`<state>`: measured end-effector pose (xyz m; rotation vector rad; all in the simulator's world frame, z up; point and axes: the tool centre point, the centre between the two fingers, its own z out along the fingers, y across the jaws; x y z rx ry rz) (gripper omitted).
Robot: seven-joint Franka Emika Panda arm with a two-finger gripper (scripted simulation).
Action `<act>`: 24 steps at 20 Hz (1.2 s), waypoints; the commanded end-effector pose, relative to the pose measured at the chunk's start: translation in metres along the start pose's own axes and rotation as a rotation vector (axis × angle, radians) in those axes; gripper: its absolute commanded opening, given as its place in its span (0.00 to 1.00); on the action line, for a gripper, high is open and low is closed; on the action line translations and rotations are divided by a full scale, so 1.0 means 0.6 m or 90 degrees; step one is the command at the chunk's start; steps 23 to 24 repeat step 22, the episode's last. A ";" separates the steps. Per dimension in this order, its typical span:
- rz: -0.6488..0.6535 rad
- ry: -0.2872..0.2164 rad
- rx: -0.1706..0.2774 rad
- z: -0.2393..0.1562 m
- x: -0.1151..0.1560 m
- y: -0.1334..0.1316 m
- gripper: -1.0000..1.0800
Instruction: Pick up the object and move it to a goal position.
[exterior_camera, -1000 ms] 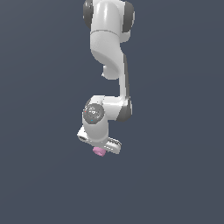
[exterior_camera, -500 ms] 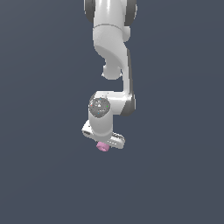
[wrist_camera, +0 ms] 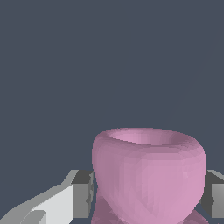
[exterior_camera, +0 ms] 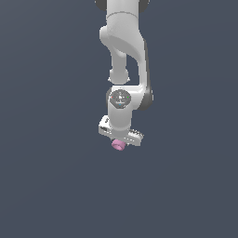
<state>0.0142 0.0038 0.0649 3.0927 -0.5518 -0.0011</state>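
Note:
The object (exterior_camera: 118, 145) is a small pink-lilac cup-like lump, showing just below the white hand of the arm in the exterior view. In the wrist view the object (wrist_camera: 148, 173) fills the lower middle, its open rim tilted slightly toward the camera. My gripper (wrist_camera: 148, 194) is shut on it: one grey finger pad (wrist_camera: 83, 194) presses one side and the other pad (wrist_camera: 214, 194) the opposite side. In the exterior view the gripper (exterior_camera: 119, 143) hangs in mid-air with its fingers mostly hidden behind the hand.
The white arm (exterior_camera: 123, 56) comes down from the top of the exterior view. Around it there is only a plain dark grey-blue background, with no other objects or edges to be seen.
The arm has swung toward the exterior view's right and risen a little, carrying the pink object with it. The grip has not changed.

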 end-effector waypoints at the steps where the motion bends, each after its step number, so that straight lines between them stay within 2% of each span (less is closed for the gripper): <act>1: 0.000 0.000 0.000 -0.009 -0.032 -0.013 0.00; 13: 0.000 0.000 0.000 -0.050 -0.168 -0.070 0.00; 18: 0.000 0.000 0.000 -0.060 -0.198 -0.085 0.00; 24: 0.000 0.000 0.000 -0.063 -0.206 -0.088 0.00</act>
